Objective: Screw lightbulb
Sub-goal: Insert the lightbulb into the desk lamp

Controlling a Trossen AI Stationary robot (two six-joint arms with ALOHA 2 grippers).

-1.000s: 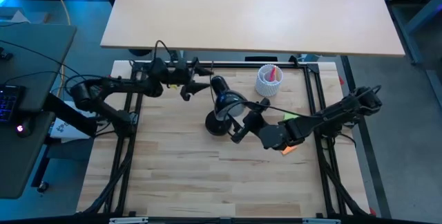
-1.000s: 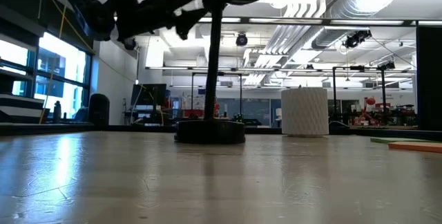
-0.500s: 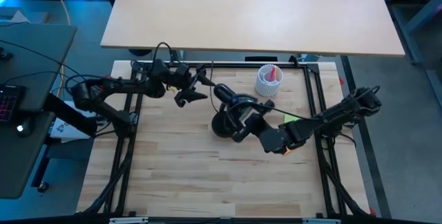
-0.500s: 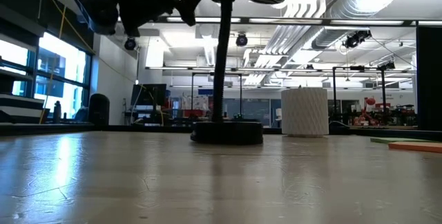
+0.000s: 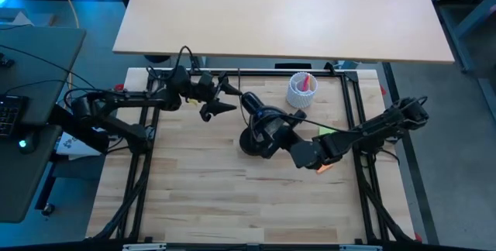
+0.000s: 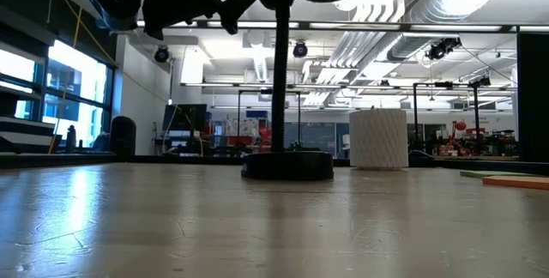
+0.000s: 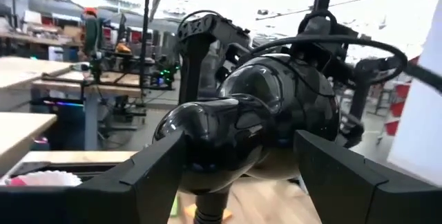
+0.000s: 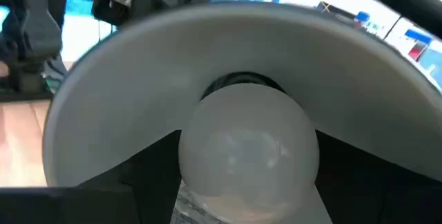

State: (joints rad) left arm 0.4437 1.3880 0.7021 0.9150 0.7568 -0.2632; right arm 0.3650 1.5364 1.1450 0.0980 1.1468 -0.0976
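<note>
A black desk lamp (image 5: 267,118) stands upright on its round base (image 6: 287,165) in the middle of the table. The white lightbulb (image 8: 248,148) sits in the mouth of the lamp's white-lined shade (image 8: 131,92), in front of the dark socket (image 8: 242,83). My right gripper (image 5: 273,133) is shut on it. My left gripper (image 5: 231,99) is open at the lamp's far left. Its fingers stand either side of the glossy black back of the lamp head (image 7: 228,134). My right gripper pinches the lightbulb's round sides (image 8: 197,162) between its two fingers (image 8: 148,179), coming about level from the table's right. The bulb is clear of the table, inside the shade; whether its base sits in the socket is hidden. Whether my left gripper touches the lamp head, I cannot tell.
A white ribbed cup (image 5: 302,88) with coloured things in it stands at the far right of the lamp, also seen as the white cup (image 6: 378,138). Flat orange and green pieces (image 5: 325,166) lie under my right arm. The near half of the table (image 5: 232,204) is bare wood.
The lamp has slid a little toward the table's right edge, staying upright on its base. My left gripper has risen slightly and tipped upward beside the lamp head, still open. My right gripper has kept its place.
</note>
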